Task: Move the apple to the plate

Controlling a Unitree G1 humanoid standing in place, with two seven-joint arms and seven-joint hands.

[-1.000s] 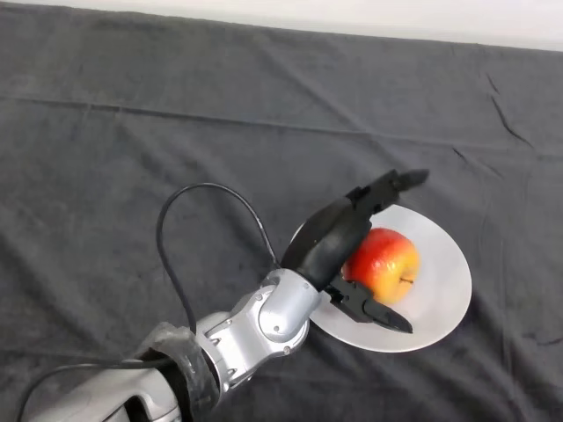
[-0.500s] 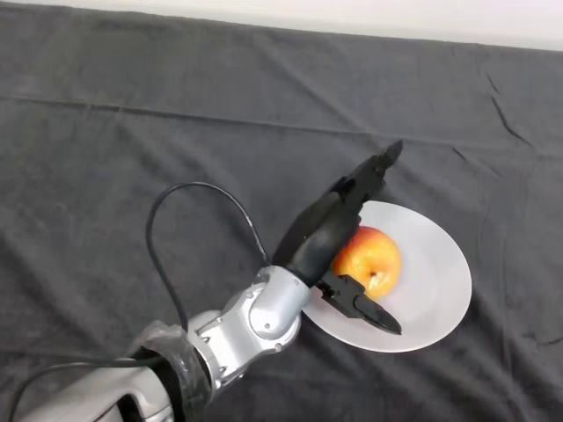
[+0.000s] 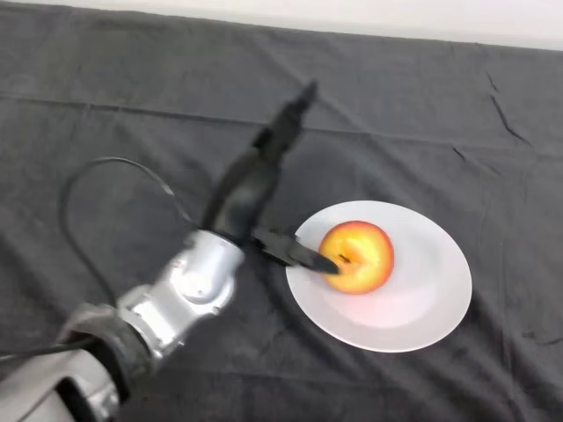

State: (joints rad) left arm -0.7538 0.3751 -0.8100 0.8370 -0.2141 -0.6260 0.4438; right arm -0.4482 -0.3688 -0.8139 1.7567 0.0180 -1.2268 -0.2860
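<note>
A red and yellow apple (image 3: 359, 256) rests on the white plate (image 3: 431, 290), left of the plate's middle. My left hand (image 3: 248, 187) hovers to the left of the plate, open, its fingers stretched straight up and away toward the far side. The thumb (image 3: 295, 251) points right and reaches over the plate's left rim, its tip close to the apple's left side. Nothing is held in the hand.
A dark wrinkled cloth (image 3: 132, 105) covers the whole table. A pale strip of wall or floor (image 3: 352, 16) runs along the far edge.
The hand has let go of the apple and swung left and away from the plate. The apple has stayed on the plate, shifted slightly left.
</note>
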